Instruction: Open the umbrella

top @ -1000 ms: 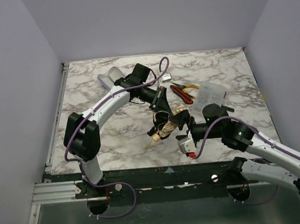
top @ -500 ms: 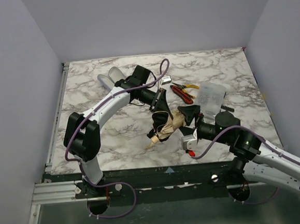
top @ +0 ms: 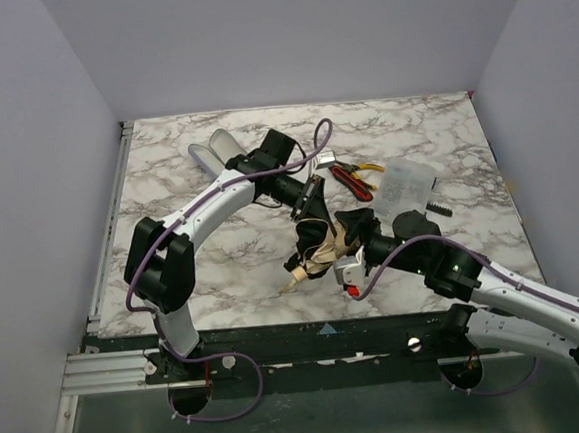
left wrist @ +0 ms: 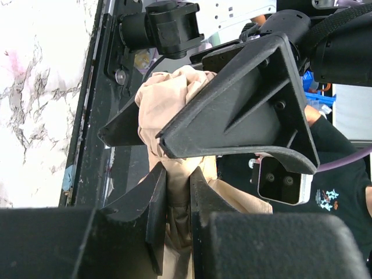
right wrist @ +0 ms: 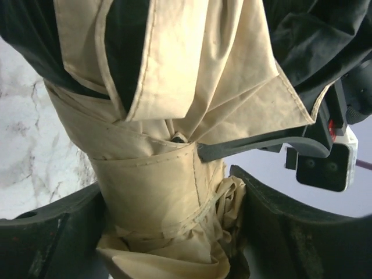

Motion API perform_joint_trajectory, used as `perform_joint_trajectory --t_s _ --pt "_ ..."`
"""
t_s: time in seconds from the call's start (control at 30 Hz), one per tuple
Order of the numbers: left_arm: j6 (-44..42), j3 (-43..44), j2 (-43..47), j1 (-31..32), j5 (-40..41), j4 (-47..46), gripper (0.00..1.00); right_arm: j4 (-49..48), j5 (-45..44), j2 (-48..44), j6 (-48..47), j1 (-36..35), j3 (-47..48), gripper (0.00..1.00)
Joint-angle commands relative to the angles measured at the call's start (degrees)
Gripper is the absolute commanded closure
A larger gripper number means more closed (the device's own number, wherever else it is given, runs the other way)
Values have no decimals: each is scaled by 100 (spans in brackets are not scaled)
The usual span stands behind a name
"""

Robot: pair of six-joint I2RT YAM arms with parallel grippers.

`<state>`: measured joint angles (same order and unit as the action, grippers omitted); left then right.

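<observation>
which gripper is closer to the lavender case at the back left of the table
Left. The left gripper holds the umbrella mid-table, to the right of the lavender case and toward the arm bases. The right gripper straddles the same umbrella farther out on that side.

The left arm (top: 203,205) and the right arm (top: 536,292) are white shells linked by chunky black joints, each trailed by a loose purple cable (top: 318,134). The right gripper (top: 344,230) has black wedge-shaped fingers (left wrist: 250,110) with small screws, and behind them a white block (top: 354,268) with a red spot.
</observation>
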<state>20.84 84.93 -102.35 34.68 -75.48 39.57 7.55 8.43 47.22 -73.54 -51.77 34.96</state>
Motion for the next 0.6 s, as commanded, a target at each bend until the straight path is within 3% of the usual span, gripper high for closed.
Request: perform_joint_trajectory --t_s 0.0,0.1,0.13,0.23,0.3,0.33,0.37,0.47,0.57 --pt "52 158 141 30 -371 20 100 -291 105 121 55 -7 -27 37" --pt "24 189 182 22 -288 19 100 -221 109 105 187 0 -12 57" --pt "-63 206 200 7 -198 53 93 -121 114 85 235 0 20 66" --pt "-393 291 434 -177 217 144 52 93 -25 -68 577 0 33 98" --pt "-504 352 657 -438 614 17 29 242 -156 -233 912 0 41 100" --pt "-511 360 816 -640 805 -117 6 314 -213 -291 1085 0 44 100" --pt "-519 360 947 -875 1011 -366 2 457 -232 -315 1223 0 94 100" --pt "-445 283 1385 -1553 1613 -1106 2 616 -458 -257 2079 0 255 100" --pt "-382 -33 1799 -2244 1712 -1910 2 712 -818 -62 2990 7 465 100"
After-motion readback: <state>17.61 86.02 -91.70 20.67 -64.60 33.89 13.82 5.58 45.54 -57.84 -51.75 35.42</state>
